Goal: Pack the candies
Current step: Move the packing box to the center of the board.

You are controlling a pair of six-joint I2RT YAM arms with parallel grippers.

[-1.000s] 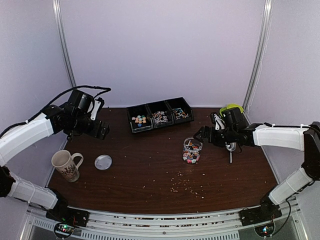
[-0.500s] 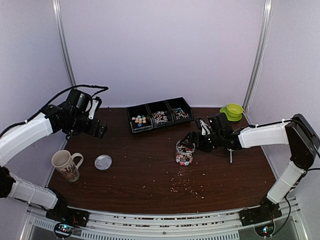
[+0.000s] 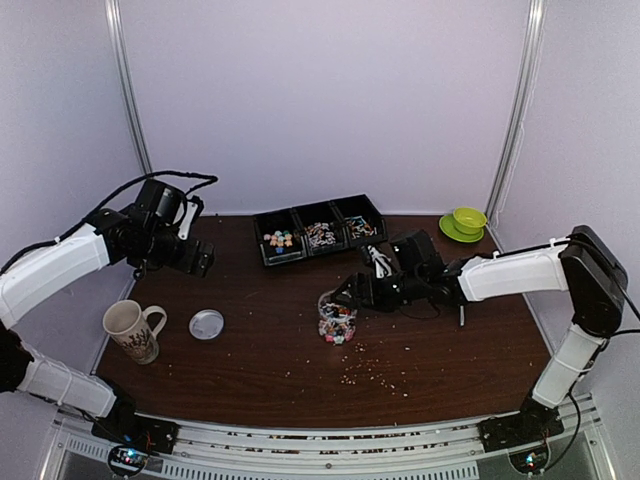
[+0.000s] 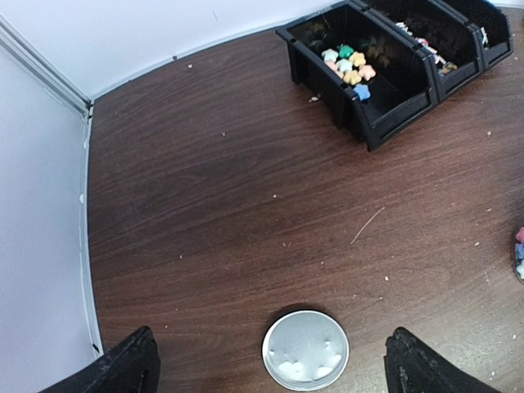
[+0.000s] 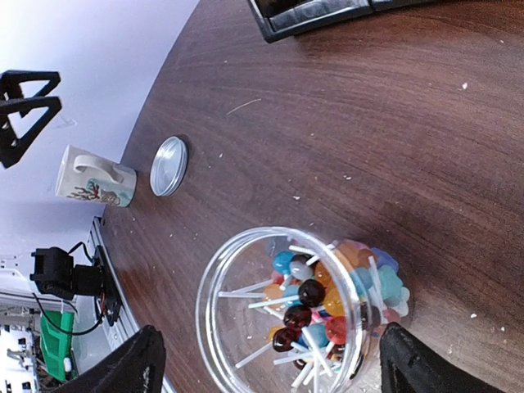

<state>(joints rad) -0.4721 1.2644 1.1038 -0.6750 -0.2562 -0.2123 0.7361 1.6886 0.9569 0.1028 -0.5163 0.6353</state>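
- The left arm (image 3: 55, 268) and right arm (image 3: 512, 272) have smooth white shells over their long links.
- The joints, elbows and wrists are black blocks.
- A thin black cable (image 3: 150, 180) loops above the left wrist.
- The left gripper (image 3: 203, 262) and right gripper (image 3: 345, 297) are matt black, with blunt wedge-shaped fingers (image 4: 123, 368).
- The bases (image 3: 130, 438) are black, with small coloured lights beside them.

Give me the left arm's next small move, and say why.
Probably lower the left gripper onto the lid and close on it. The lid lies flat just below its open jaws, while the jar, full of candies, stands uncapped between the jaws of the right gripper.
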